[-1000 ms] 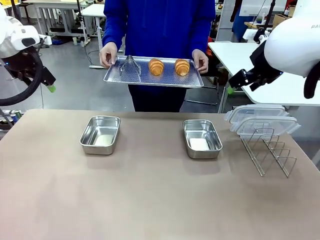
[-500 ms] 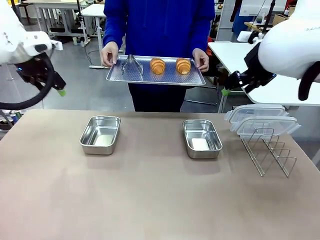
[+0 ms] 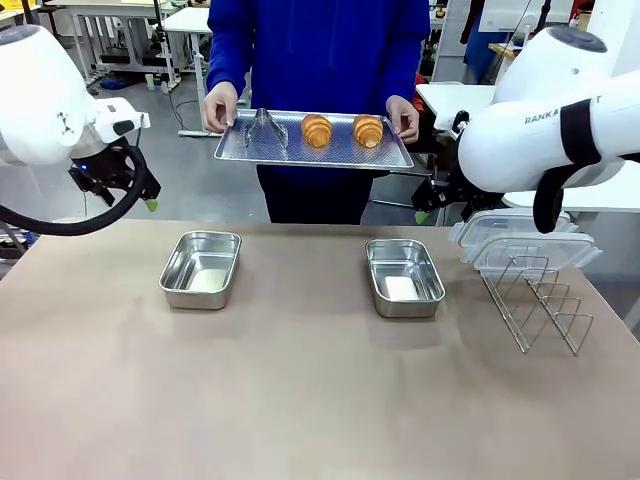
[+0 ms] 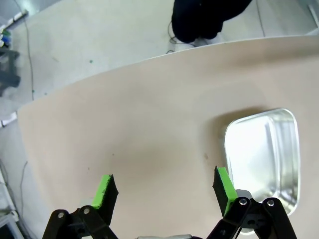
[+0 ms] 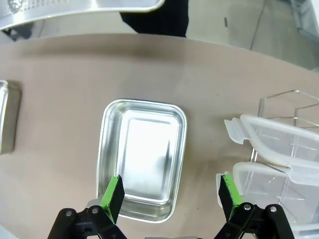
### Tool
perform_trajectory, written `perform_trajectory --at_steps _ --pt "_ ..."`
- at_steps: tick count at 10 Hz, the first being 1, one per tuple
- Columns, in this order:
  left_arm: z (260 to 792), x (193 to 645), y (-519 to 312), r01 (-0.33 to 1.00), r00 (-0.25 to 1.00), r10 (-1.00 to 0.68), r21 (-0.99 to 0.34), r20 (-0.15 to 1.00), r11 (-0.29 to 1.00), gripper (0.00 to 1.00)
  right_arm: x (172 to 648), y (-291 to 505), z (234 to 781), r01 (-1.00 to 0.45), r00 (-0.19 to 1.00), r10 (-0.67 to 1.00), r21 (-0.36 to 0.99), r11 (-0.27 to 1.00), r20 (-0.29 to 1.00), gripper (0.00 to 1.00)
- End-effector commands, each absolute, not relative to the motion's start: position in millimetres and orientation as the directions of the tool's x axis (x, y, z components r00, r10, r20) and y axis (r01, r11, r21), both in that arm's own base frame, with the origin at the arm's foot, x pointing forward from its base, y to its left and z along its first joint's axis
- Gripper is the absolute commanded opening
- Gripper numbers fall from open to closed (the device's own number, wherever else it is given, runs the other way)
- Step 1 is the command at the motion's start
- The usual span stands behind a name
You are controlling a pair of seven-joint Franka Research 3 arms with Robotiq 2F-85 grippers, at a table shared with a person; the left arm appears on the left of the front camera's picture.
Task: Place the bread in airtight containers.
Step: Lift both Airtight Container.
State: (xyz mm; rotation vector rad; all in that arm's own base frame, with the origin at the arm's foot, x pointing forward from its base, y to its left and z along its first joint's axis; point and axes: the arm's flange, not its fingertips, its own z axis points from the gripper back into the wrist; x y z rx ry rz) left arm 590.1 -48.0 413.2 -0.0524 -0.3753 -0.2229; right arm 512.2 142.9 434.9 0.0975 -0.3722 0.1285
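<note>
two steel tins sit on the desk, close to its far edge. the left tin lies toward the left side. the right tin is a little right of the middle, well apart from it. both are lidless with nothing inside. by the right edge stands a wire rack, and two clear lids lie stacked at its far end, toward the far right corner.

the left gripper hangs in the air above the far left corner area of the desk. its jaws are spread wide with nothing between the green pads, and in its wrist view the left tin lies below, just off one pad. the right gripper hovers near the far edge, right of the middle, likewise wide open and holding nothing. its wrist view looks down on the right tin, with the lids off to one side.

beyond the far edge a person in a blue top holds a perforated metal tray level, a hand at the tray's left end and a second hand at its right end. both croissants are on the tray, off the desk. the left croissant is near the tray's middle and the right croissant is just beside it, not touching. metal tongs lie at the tray's left end.
</note>
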Motion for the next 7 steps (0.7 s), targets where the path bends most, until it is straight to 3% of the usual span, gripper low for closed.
perform_trajectory --at_steps 1,7 --pt "402 604 -61 0.174 0.918 -0.167 0.013 0.360 0.985 1.00 524 148 428 -0.127 0.938 0.105 0.045 0.991 0.331 1.00" --pt "345 619 -75 0.169 0.949 -0.161 -0.009 0.270 0.985 1.00 540 144 374 -0.153 0.960 0.142 0.028 0.988 0.241 1.00"
